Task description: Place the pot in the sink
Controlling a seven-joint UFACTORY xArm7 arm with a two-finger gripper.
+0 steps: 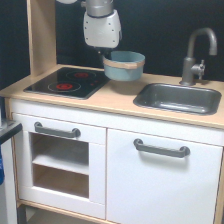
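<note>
White cupboard doors (155, 175) with grey handles (161, 148) front the toy kitchen, and an open shelf (60, 162) on the exterior view's left holds nothing visible. Behind them, the sink (178, 97) sits in the wooden counter (115, 97) with nothing visible inside, a grey tap (196, 55) behind it. Between the stovetop (67, 82) and the sink, the pot (123, 65) hangs just above the counter, nearly upright, mouth up; its contents cannot be seen. Its left rim meets the claw (106, 54) directly under the arm (101, 25). The fingers are clamped on it.
</note>
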